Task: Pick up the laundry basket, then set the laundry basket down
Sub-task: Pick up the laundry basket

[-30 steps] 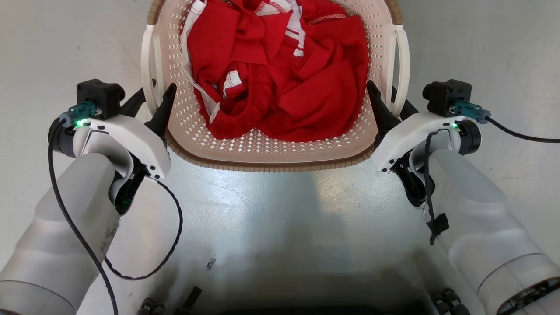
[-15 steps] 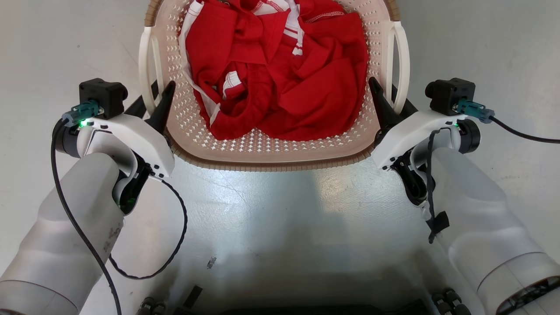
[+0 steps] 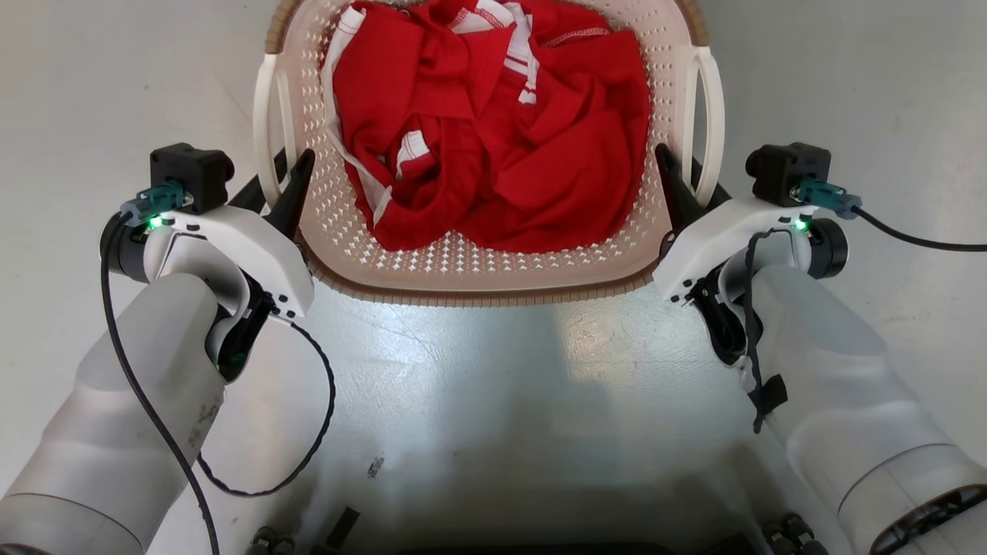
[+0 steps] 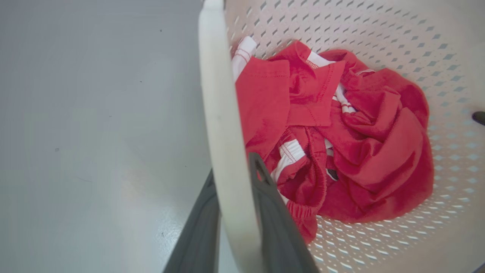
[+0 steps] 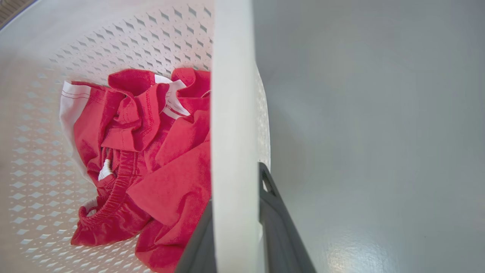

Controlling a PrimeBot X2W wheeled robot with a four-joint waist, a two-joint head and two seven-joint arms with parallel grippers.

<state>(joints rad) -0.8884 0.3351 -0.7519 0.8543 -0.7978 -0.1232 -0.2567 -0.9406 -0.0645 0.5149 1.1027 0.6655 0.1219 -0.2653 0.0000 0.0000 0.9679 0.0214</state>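
Note:
The laundry basket (image 3: 470, 266) is cream and perforated with a brown rim, and it sits on the floor ahead of me holding crumpled red clothes (image 3: 493, 131). My left gripper (image 3: 290, 166) is shut on its white left handle (image 3: 268, 123), one finger inside the basket and one outside. The left wrist view has that handle (image 4: 216, 94) pinched in the left gripper (image 4: 233, 172). My right gripper (image 3: 678, 166) is shut the same way on the right handle (image 3: 713, 116). In the right wrist view the white handle (image 5: 231, 94) is clamped in the right gripper (image 5: 235, 187).
Glossy grey floor (image 3: 478, 385) surrounds the basket. A black cable (image 3: 308, 432) loops from my left wrist over the floor, and another cable (image 3: 917, 240) runs off to the right. The dark front of my base (image 3: 493, 539) lies along the bottom edge.
Both grippers have narrowed their jaws onto the basket's side handles. The basket and arms have shifted only slightly.

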